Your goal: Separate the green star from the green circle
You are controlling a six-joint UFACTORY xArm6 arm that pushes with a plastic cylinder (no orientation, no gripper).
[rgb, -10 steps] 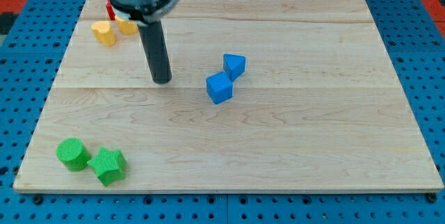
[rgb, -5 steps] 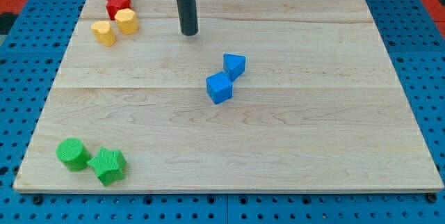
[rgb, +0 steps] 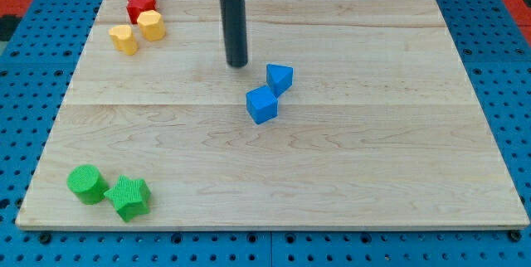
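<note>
The green circle (rgb: pixel 86 183) lies near the board's bottom left corner. The green star (rgb: pixel 129 197) sits just to its right and slightly lower, touching or nearly touching it. My tip (rgb: pixel 238 63) rests on the board in the upper middle, far above and to the right of both green blocks. It stands just left of and above the blue blocks.
A blue cube (rgb: pixel 262 104) and a blue triangular block (rgb: pixel 280 77) sit together at the board's middle. Two red blocks (rgb: pixel 140 0) and two yellow blocks (rgb: pixel 138 31) cluster at the top left. The wooden board (rgb: pixel 373 134) lies on a blue pegboard.
My tip swung from the left-middle of the board up toward the top edge, then came down and right to near the blue blocks. No block has moved.
</note>
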